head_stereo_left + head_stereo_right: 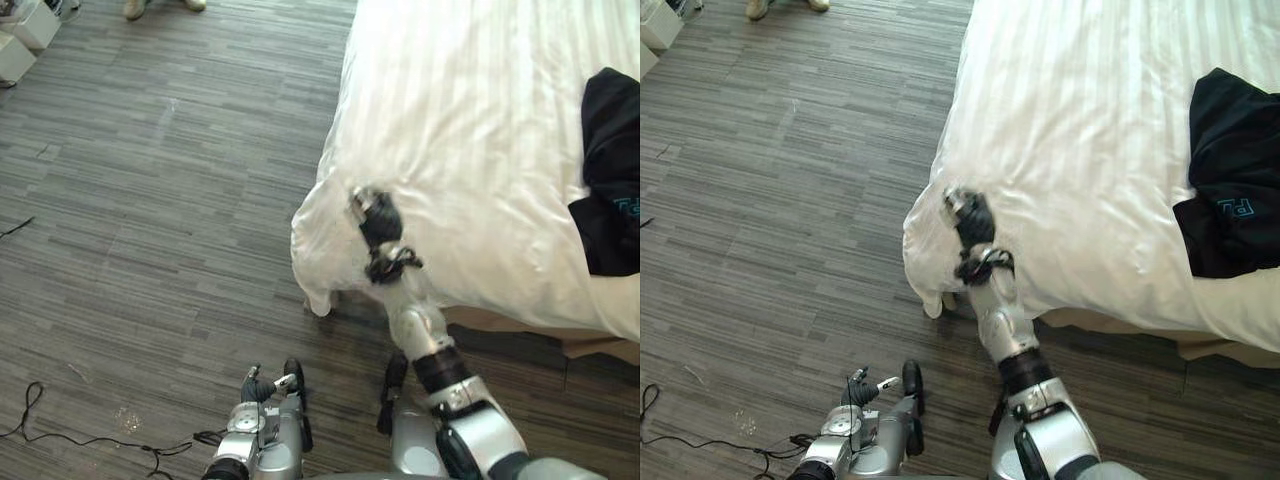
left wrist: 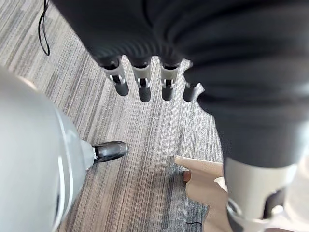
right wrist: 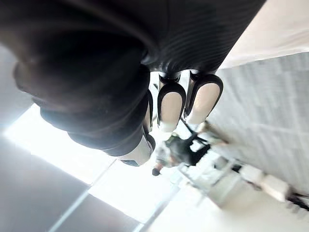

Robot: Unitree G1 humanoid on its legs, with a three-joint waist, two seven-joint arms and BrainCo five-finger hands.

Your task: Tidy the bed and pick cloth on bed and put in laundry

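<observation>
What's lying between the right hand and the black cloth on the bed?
Bare white duvet, nothing else. Both eye views show that stretch from the right hand at the bed's corner to the black cloth.

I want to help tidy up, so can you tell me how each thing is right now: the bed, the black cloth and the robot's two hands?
Bed cover: white, bunched at the near corner, hanging over the edge.
Black cloth: crumpled, lying on the bed cover, not picked up.
Right hand: moving in the air above the bunched corner.
Left hand: open, empty, down over the floor.
</observation>
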